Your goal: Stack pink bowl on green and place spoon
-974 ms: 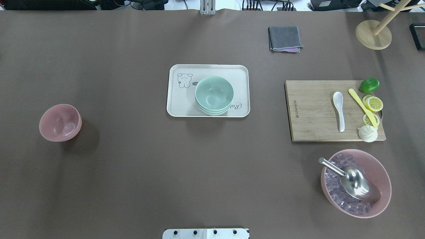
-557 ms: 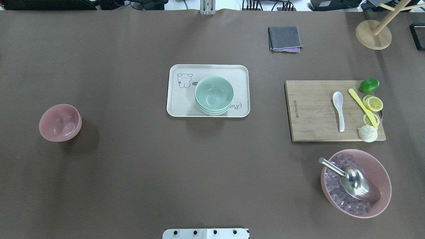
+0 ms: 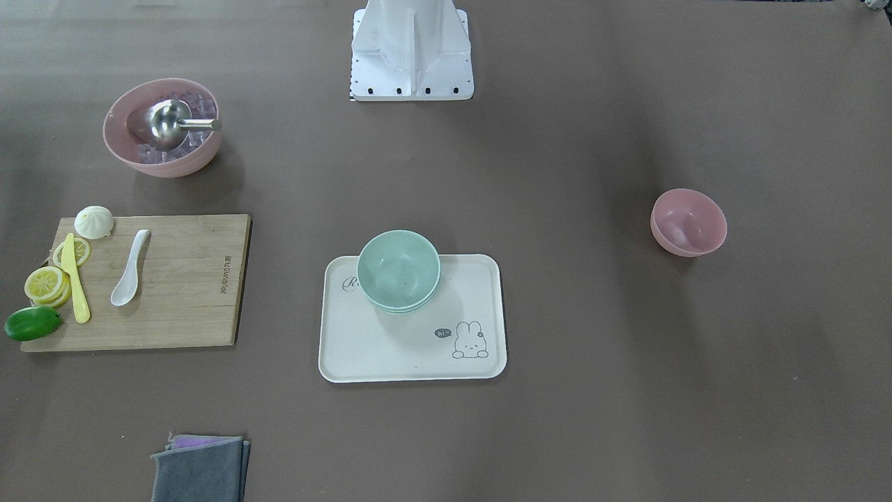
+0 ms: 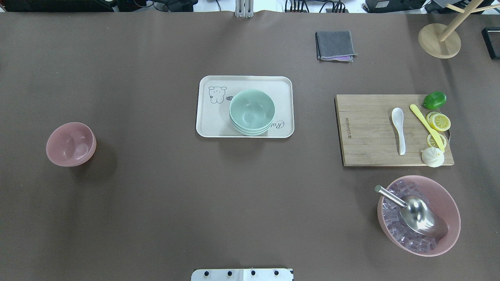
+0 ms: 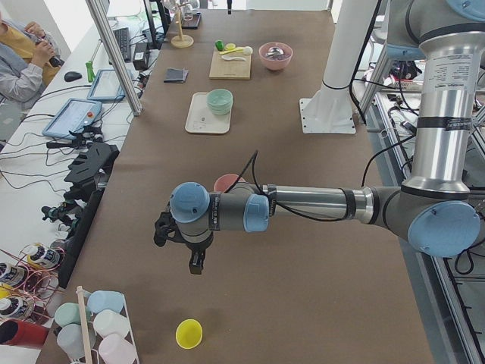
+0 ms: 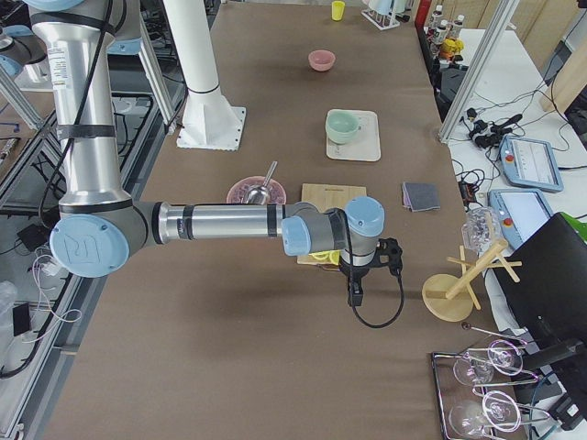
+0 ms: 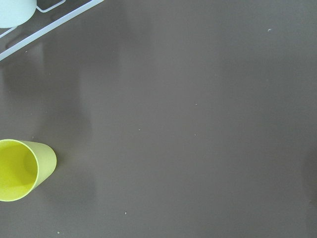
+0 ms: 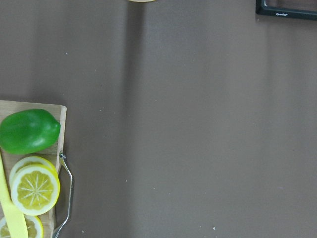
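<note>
Pink bowl not yet stacked, spoon not yet placed; both arms wait out at the table ends.
Pink bowl (image 4: 71, 144) sits upright, alone nr robot's left edge, well apart from green bowls (image 4: 252, 112) nested on tray (image 4: 211, 125) mid-table. White spoon (image 4: 399, 130) lies on wood board (image 4: 363, 132) toward right edge. Left gripper (image 5: 195, 265) hangs over left end, right gripper (image 6: 354, 295) over right end, prob. each staged by its own item. Jaws show only in side cams, so can't tell if apart or together. Yellow knife (image 4: 426, 127), lemon slices (image 4: 439, 121) & bun (image 4: 432, 157) crowd the spoon's outer side. Big pink ice bowl (image 4: 455, 218) w/ scoop (image 4: 420, 214) nr near-right corner is a lookalike, easy to mistake.
</note>
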Motion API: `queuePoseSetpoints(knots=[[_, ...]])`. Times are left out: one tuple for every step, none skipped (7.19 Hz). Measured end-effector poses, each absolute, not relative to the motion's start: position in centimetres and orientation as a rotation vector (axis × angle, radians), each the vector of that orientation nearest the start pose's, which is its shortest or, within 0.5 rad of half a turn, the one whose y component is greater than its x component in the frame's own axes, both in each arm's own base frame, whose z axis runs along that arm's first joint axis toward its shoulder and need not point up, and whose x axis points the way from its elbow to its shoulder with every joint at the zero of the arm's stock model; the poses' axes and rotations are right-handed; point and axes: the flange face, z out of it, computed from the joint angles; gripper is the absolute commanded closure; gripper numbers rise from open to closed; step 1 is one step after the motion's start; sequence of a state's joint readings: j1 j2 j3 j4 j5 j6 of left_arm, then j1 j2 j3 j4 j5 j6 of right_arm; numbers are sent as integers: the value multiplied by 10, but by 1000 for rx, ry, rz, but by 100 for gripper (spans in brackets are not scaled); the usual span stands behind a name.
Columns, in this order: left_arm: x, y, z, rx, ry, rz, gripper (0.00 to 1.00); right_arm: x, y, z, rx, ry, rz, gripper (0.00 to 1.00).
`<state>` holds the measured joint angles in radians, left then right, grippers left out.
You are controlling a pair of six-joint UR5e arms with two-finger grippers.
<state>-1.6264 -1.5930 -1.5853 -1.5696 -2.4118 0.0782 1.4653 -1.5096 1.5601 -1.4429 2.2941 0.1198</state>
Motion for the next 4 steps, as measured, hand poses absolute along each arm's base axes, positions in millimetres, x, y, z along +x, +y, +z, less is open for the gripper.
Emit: queuePoseSetpoints(knots=[[-87,-500,632,97,837,40,2,9,-534,622,108,-739,-62,0],[-82,-505,626,107,838,55,2,3,-533,622,134,-750,-85,0],[-75,-510,616,120,838,76,2,-7,-532,621,147,-769,-111,0],[-70,-513,606,125,839,68,2,-17,-532,619,150,-791,-134,0]])
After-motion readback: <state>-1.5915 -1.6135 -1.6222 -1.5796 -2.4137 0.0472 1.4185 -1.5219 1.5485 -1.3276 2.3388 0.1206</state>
